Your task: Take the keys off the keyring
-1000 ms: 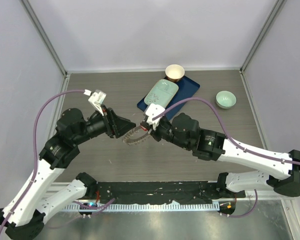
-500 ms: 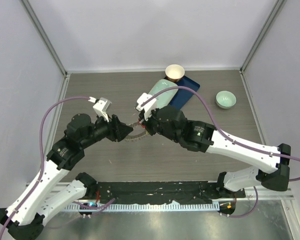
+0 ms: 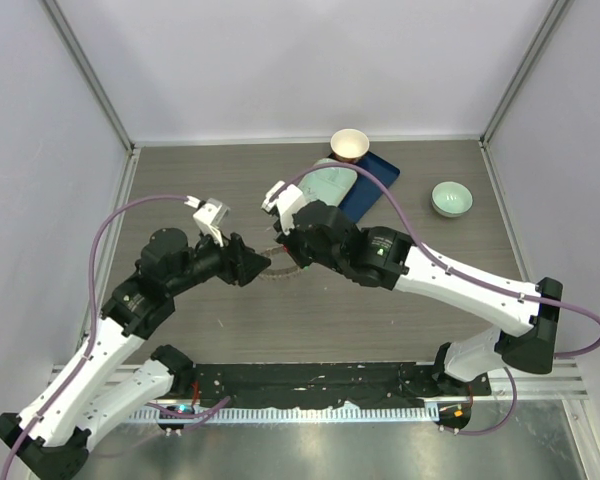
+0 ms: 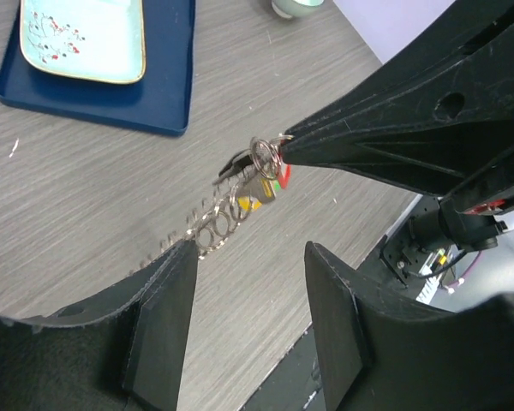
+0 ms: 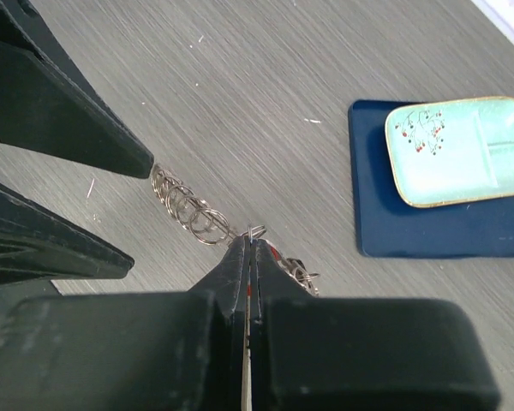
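The keyring (image 3: pixel 277 272) is held high over the table between the two grippers; in the left wrist view (image 4: pixel 218 224) it shows as a chain of small silvery rings. My right gripper (image 3: pixel 282 250) is shut on one small ring (image 5: pixel 255 232) of it. The keys hang at that pinch: green, red and orange heads (image 4: pixel 272 183) show in the left wrist view, and only a bit of red (image 5: pixel 271 250) in the right wrist view. My left gripper (image 3: pixel 256 266) is open, and the chain runs past the tip of one of its fingers (image 4: pixel 164 317).
A blue tray (image 3: pixel 378 183) with a pale green plate (image 3: pixel 325 183) sits behind the right arm. A cream cup (image 3: pixel 349 145) stands at the back, and a pale green bowl (image 3: pixel 451 198) at the right. The black base rail (image 3: pixel 310 380) runs along the near edge.
The right arm has turned and come down a little, taking its pinched ring along. The left gripper has shifted slightly nearer and stays beside the keyring.
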